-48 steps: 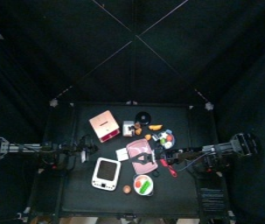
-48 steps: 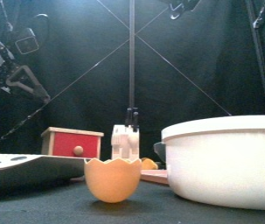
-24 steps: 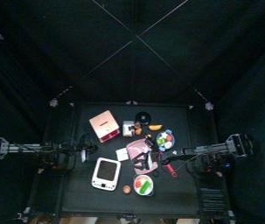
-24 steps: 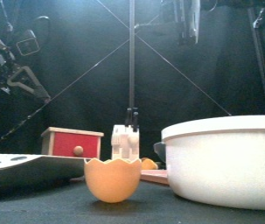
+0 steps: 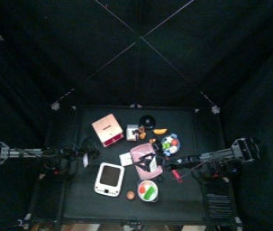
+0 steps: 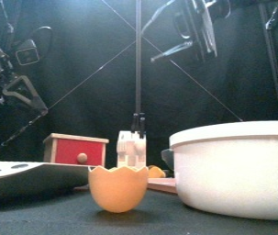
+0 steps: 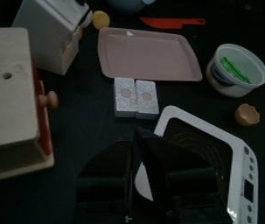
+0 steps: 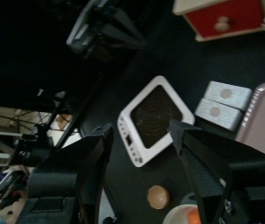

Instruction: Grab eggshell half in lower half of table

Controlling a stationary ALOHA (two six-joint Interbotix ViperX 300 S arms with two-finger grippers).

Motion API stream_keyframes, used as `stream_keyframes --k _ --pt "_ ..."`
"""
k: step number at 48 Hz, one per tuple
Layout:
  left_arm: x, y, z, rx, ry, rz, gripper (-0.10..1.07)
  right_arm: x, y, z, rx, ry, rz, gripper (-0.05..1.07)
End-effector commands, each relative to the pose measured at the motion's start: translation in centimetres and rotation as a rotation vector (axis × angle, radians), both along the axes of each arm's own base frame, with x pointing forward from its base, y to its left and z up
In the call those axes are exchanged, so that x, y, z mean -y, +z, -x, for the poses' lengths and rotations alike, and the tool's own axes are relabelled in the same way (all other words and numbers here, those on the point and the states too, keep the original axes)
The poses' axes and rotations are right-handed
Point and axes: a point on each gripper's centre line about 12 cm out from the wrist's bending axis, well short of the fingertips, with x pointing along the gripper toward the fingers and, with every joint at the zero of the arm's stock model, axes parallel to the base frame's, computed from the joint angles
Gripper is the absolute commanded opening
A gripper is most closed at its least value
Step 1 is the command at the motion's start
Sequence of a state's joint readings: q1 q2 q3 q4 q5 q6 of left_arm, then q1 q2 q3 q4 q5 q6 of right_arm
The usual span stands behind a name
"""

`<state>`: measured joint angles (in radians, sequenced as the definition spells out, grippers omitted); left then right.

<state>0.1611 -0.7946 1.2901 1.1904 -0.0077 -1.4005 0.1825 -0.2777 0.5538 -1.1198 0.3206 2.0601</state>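
The eggshell half (image 5: 131,194) is a small tan shell piece standing open side up near the front edge of the table (image 5: 78,203). It is near and large in the front view (image 6: 117,188) and also shows in the left wrist view (image 7: 247,113). My right gripper (image 5: 172,169) is open and hangs above the table right of the middle, high in the front view (image 6: 197,32). In its wrist view (image 8: 144,136) the eggshell half (image 8: 158,196) lies between the jaws, well below them. My left gripper (image 5: 86,162) rests shut at the left, over a white device (image 7: 205,149).
A round white dish (image 5: 149,190) with green and red stands just right of the shell, large in the front view (image 6: 233,170). The white device (image 5: 108,179) lies to the shell's left. A pink tray (image 5: 146,155), a red box (image 5: 106,128) and small orange pieces lie farther back.
My right gripper has come down and toward the front of the table, entering the top of the front view. The left arm has barely moved. The eggshell half has not moved.
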Motion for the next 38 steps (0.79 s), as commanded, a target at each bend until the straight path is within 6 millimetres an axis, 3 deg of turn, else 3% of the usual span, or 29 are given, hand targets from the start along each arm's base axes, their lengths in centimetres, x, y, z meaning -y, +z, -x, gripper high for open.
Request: stream_keyframes --k 1,10,17,25,29,38 --pt "-0.2 0.9 -0.5 0.022 0.005 -0.006 0.55 -0.8 4.0 -0.4 0.090 0.031 0.018 0.88" --pt "-0.2 0.9 -0.5 0.021 0.005 -0.005 0.55 -2.3 6.0 -0.8 0.097 0.089 -0.050 0.88" --pt "-0.2 0.8 -0.4 0.019 0.008 -0.007 0.55 -2.4 9.5 -0.3 0.072 0.106 -0.035 0.88" --pt "-0.1 0.6 -0.3 0.014 0.005 -0.005 0.55 -2.3 14.4 0.2 0.025 0.201 0.170 0.88" --pt "-0.1 0.5 -0.3 0.011 0.007 -0.004 0.55 -2.6 13.8 -0.1 0.019 0.236 0.202 0.88" --pt "-0.1 0.5 -0.2 0.009 0.007 -0.004 0.55 0.1 6.8 -2.0 -0.052 0.157 -0.015 0.88"
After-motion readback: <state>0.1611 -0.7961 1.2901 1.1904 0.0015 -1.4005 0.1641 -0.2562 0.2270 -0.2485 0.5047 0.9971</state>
